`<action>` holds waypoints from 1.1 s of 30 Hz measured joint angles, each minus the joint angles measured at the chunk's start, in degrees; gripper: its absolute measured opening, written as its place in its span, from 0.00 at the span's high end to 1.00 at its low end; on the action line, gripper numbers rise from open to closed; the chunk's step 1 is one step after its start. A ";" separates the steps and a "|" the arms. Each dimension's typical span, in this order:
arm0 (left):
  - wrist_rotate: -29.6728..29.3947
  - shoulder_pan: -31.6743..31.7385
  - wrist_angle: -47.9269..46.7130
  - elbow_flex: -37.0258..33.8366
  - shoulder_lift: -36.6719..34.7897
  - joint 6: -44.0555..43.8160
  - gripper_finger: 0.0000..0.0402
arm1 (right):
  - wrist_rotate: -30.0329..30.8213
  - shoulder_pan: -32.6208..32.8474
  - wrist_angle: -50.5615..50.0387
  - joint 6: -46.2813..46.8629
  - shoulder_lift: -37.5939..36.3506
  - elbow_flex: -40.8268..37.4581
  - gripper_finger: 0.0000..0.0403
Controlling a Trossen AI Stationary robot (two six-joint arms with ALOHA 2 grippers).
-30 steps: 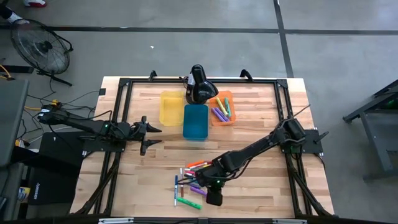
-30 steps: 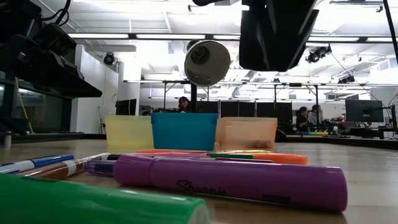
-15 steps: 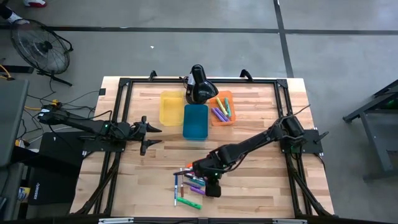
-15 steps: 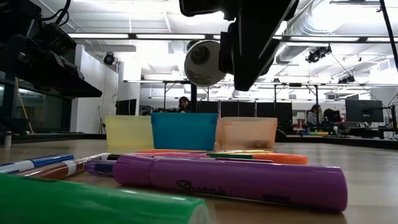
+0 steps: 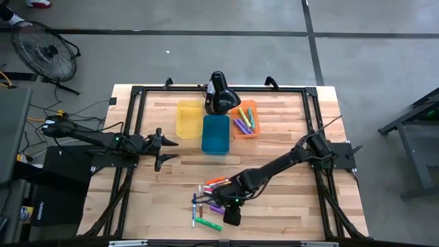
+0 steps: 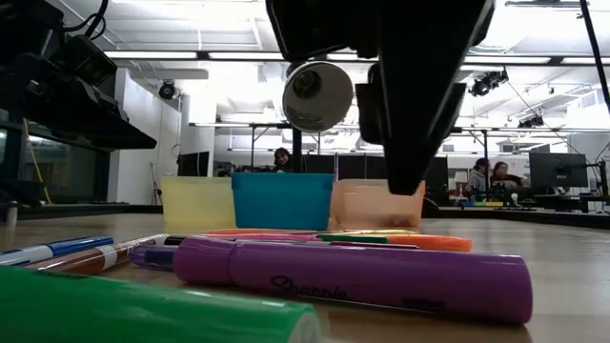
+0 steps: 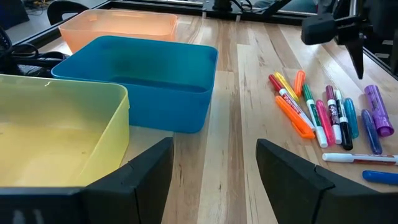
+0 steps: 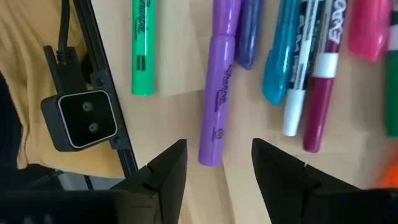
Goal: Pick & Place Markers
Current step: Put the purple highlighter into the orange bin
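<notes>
From above, the markers (image 5: 209, 199) lie in a loose cluster on the near middle of the wooden table (image 5: 281, 116), most with their long axes running roughly across the table toward the right arm, a few at the cluster's left edge lying crosswise. More markers rest in the orange bin (image 5: 245, 119), which stands beside the blue bin (image 5: 215, 134) and the yellow bin (image 5: 188, 119) at the far middle. The right gripper (image 5: 232, 210) hangs over the cluster's near edge; the left gripper (image 5: 167, 149) waits well apart at the table's left. At table level, a purple Sharpie highlighter (image 6: 362, 274) lies broadside with a green marker (image 6: 143, 312) nearer the lens, and the three bins stand behind; the room beyond is an open workshop with ceiling lights, desks and seated people. From the left wrist, that gripper's fingers (image 7: 146, 171) stand wide apart and empty, facing the blue and yellow bins, with the markers fanned on the boards beyond. From the right wrist, its fingers (image 8: 168, 168) are parted on either side of the purple highlighter's end, above it and holding nothing; the highlighter's long axis runs straight away from the gripper, flanked by a green highlighter (image 8: 143, 50) and teal, maroon and pink markers.
</notes>
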 joint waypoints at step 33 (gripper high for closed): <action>-0.02 0.00 0.01 0.02 0.00 -0.01 0.44 | 15.07 7.17 6.44 0.27 6.38 0.22 0.58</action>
